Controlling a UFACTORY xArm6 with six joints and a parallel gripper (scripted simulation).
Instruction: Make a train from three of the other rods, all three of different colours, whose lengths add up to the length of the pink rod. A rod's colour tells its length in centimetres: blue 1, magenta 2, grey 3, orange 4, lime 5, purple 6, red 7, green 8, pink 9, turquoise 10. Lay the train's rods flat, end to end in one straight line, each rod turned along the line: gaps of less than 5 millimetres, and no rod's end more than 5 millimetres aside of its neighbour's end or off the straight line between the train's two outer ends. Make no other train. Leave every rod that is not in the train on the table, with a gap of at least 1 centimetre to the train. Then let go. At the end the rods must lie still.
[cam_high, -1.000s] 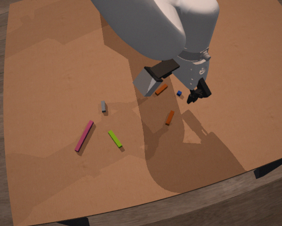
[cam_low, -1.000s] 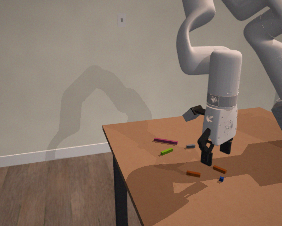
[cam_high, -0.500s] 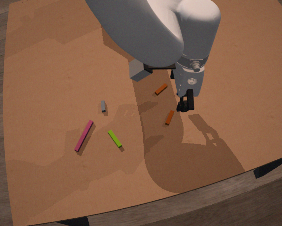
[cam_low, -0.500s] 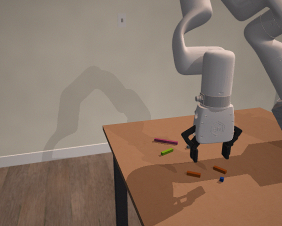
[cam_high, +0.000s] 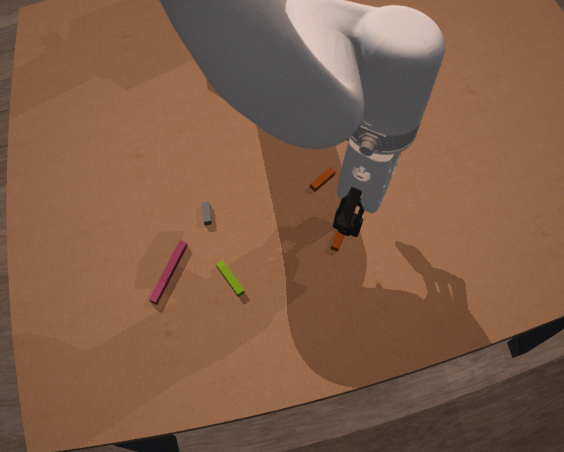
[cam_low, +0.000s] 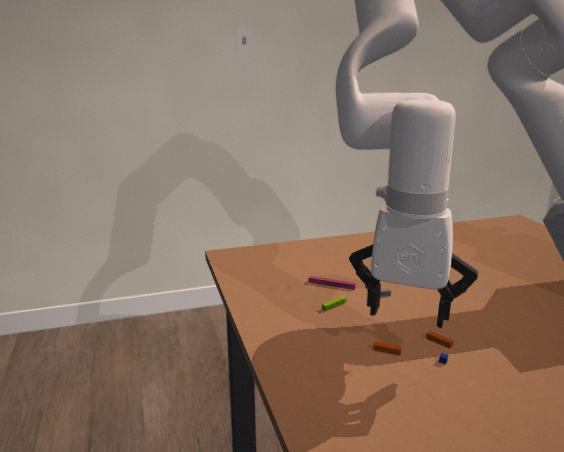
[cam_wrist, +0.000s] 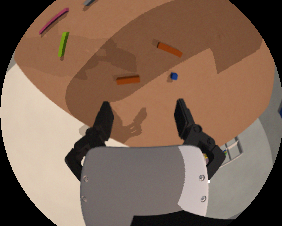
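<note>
The pink rod (cam_high: 168, 272) (cam_low: 332, 283) (cam_wrist: 54, 21) lies apart from the lime rod (cam_high: 230, 278) (cam_low: 334, 303) (cam_wrist: 63, 44) and the grey rod (cam_high: 207, 213) (cam_low: 385, 293) (cam_wrist: 90, 2). One orange rod (cam_high: 323, 179) (cam_low: 440, 339) (cam_wrist: 169, 49) lies near the small blue rod (cam_low: 443, 358) (cam_wrist: 174, 76); the arm hides the blue one in the top view. A second orange rod (cam_high: 338, 242) (cam_low: 387, 348) (cam_wrist: 128, 80) is partly hidden by the gripper in that view. No rods touch. My gripper (cam_high: 347, 230) (cam_low: 407, 319) (cam_wrist: 143, 107) is open and empty, above the table.
The wooden table (cam_high: 100, 165) (cam_low: 480, 415) bears all the rods. Its near edge runs along the bottom in the top view. The arm's shadow falls across both orange rods. A pale rack-like object (cam_wrist: 234, 151) shows beyond the table in the wrist view.
</note>
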